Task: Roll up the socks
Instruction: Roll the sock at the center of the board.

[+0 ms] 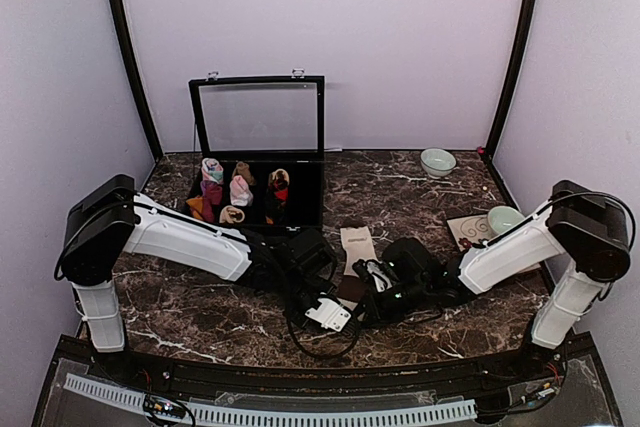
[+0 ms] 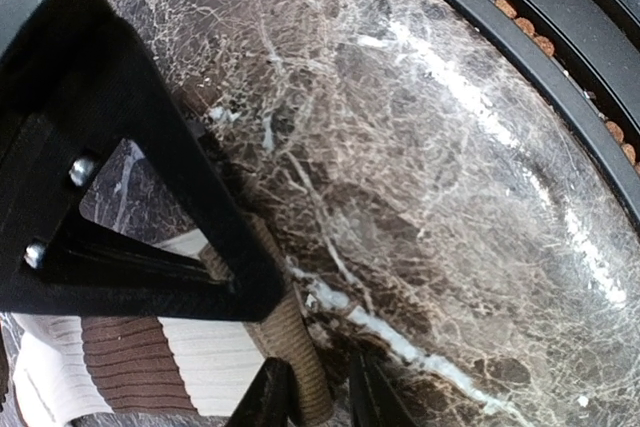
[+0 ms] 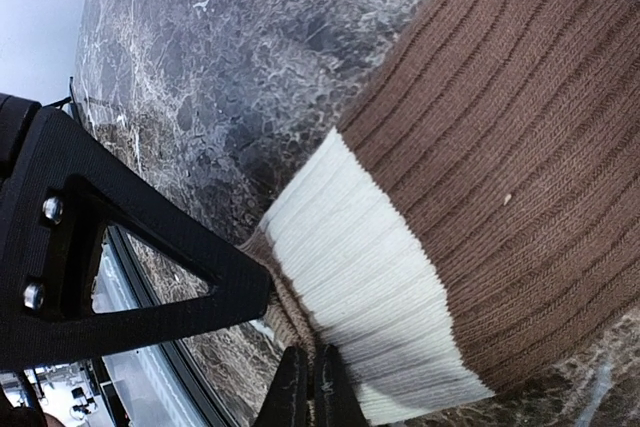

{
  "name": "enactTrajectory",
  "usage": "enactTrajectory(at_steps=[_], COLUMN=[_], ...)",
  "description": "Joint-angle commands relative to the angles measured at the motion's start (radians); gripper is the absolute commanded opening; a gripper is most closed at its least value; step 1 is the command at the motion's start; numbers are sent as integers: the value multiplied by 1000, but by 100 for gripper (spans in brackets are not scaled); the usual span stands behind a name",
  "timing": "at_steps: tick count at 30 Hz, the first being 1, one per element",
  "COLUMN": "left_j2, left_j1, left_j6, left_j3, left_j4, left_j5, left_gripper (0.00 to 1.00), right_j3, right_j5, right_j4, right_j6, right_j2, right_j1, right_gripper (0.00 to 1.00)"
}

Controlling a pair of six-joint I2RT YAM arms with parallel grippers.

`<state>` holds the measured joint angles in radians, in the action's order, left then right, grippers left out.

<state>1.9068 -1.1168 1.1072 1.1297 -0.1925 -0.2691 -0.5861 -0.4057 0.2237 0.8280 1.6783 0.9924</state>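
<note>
A dark, white-veined marble desk fills the scene under pale lilac walls, and both arms reach in to meet low in the middle of the overhead view. The left claw is nearly closed, and the tan ribbed rim of the cream sock stands between its tips, so it appears about to pinch that edge. The right claw is fully closed, with its tips against the edge of the same sock beside the cream band. Whether a fold of cloth lies between them I cannot tell. Working the one end from both sides looks meant to keep the edge taut and square, so that the first turn of a roll can begin evenly. From the claws the sock runs flat toward the upper middle of the overhead frame, its brown bands lying on the marble. I cannot make out the black patterned pair here. Further up and left, a black box stands with its glass lid raised and rolled bundles in its compartments, probably left open to receive the finished rolls. Two pale bowls sit well apart at the upper right.
</note>
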Motion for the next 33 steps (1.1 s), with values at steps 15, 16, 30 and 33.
enactTrajectory(at_steps=[15,16,30,33], left_j2=[119,123,251,279], left_j1=[32,42,125,127], left_j6=[-65,-76,-138,-144], left_j3=[105,119,369,411], left_j4=[-139,-158,-521,-556], left_j5=[-47,-75,-371,-394], left_gripper=[0,0,0,0], right_j3=[115,123,342,341], right_j5=[131,146,650,748], right_j4=[-317,-315,-137,-132], right_j6=[-18,-18,-218,-317], right_j2=[-18,-41,-726,-796], right_j1=[-14,-14,226,343], right_gripper=[18,21,40,39])
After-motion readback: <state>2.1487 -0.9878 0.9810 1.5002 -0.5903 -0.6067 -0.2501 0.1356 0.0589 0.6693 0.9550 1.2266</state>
